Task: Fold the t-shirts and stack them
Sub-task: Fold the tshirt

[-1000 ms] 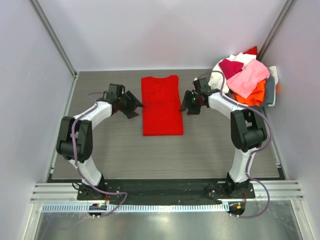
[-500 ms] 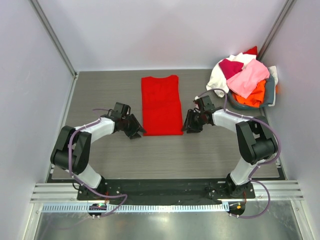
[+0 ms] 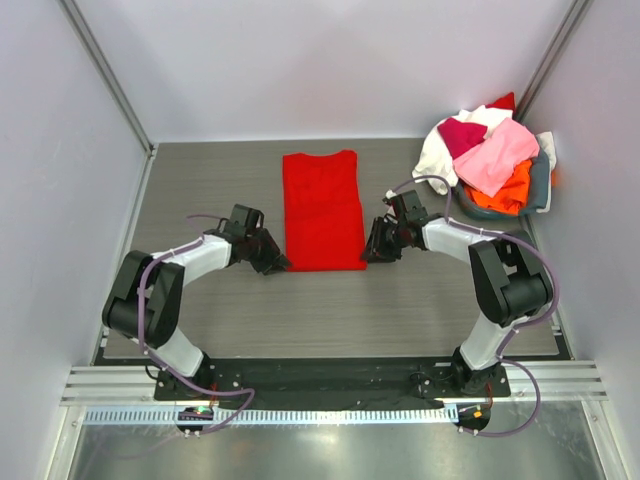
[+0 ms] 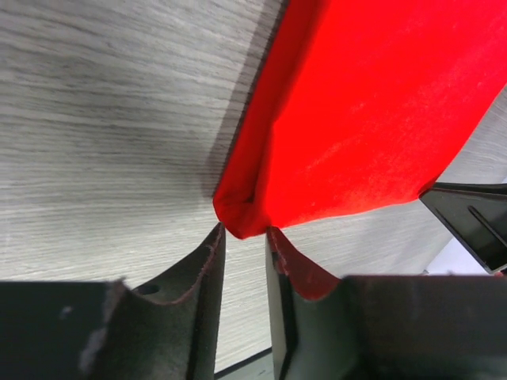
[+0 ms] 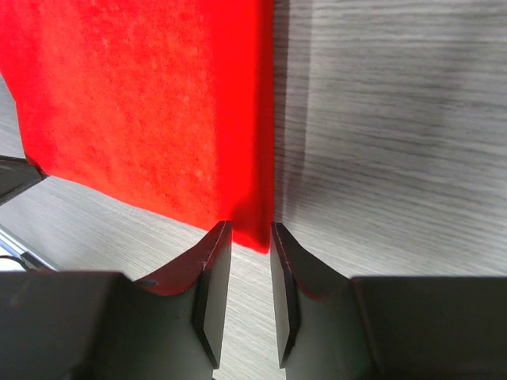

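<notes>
We start at the bottom of the top view: both arms reach up from their bases over the grey wood-grain table [image 3: 200,310]. The left gripper [image 3: 279,265] is low at the lower left corner of the bright red folded t-shirt [image 3: 322,210], and the right gripper [image 3: 368,254] is at its lower right corner.

In the left wrist view the left gripper [image 4: 244,237] has its jaws narrowly apart. The bunched corner of the red t-shirt [image 4: 356,119] sits right at the mouth, touching the tips. We cannot tell if it is pinched or merely touched.

The right wrist view is much the same. The right gripper [image 5: 247,233] has a slim gap, the shirt's [image 5: 142,103] corner dips just between the tips, and we cannot tell whether it is gripped.

The red t-shirt lies flat as a long rectangle at centre frame, running up the table.

Upper right is a grey basket [image 3: 541,185] heaped with more shirts: pink [image 3: 497,155] on top, magenta [image 3: 462,135], white [image 3: 434,158] and orange [image 3: 500,196].
</notes>
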`<move>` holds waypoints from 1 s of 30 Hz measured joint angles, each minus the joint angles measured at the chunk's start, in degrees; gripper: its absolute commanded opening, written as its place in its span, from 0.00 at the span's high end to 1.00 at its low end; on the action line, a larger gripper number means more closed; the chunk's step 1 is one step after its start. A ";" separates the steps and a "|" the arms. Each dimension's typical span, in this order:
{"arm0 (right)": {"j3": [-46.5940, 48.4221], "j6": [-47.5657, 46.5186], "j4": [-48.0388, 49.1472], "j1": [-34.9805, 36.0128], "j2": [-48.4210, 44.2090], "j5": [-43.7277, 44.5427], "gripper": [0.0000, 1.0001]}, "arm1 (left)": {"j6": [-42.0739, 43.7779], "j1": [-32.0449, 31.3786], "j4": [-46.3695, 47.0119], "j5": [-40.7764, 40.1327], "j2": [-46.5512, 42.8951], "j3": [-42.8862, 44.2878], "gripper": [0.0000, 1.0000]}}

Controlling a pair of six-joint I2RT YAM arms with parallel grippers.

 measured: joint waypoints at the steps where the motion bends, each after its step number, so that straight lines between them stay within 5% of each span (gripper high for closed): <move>1: 0.17 0.00 0.02 0.00 0.26 0.00 0.69 | 0.09 0.02 0.02 -0.07 0.17 0.15 0.76; 10: 1.25 -0.26 0.15 0.00 1.25 -1.03 0.99 | 0.83 0.00 0.31 -0.28 0.76 1.09 1.00; 30: -3.54 -0.17 -0.20 0.48 -5.62 -2.95 0.99 | 2.91 -0.04 -1.27 -0.87 -6.58 -3.02 1.00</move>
